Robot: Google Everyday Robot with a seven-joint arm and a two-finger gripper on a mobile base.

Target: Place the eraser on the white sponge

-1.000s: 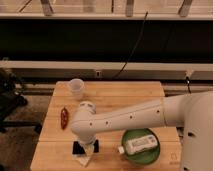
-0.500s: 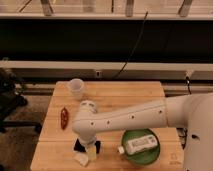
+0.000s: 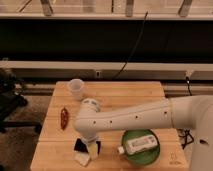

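Since the frame half a second before, the gripper (image 3: 90, 146) had risen a little higher over the front-left part of the table, and the small objects beneath it lay as before. The smooth white arm (image 3: 130, 117), dotted with small dark holes, reached in from three o'clock across the pale wooden table (image 3: 115, 92), whose top showed plank seams. Whether the gripper was clenched or released could not be told. The eraser (image 3: 80, 144), a small dark block, lay just at nine o'clock of the gripper, touching or nearly touching the white sponge (image 3: 82, 158), a flat angular piece at six o'clock. A round green plate (image 3: 150, 156) carried a white bottle (image 3: 140, 145) lying on its side. A clear plastic cup (image 3: 76, 89) stood at twelve o'clock, and a reddish, elongated object (image 3: 64, 118) lay near the left edge.
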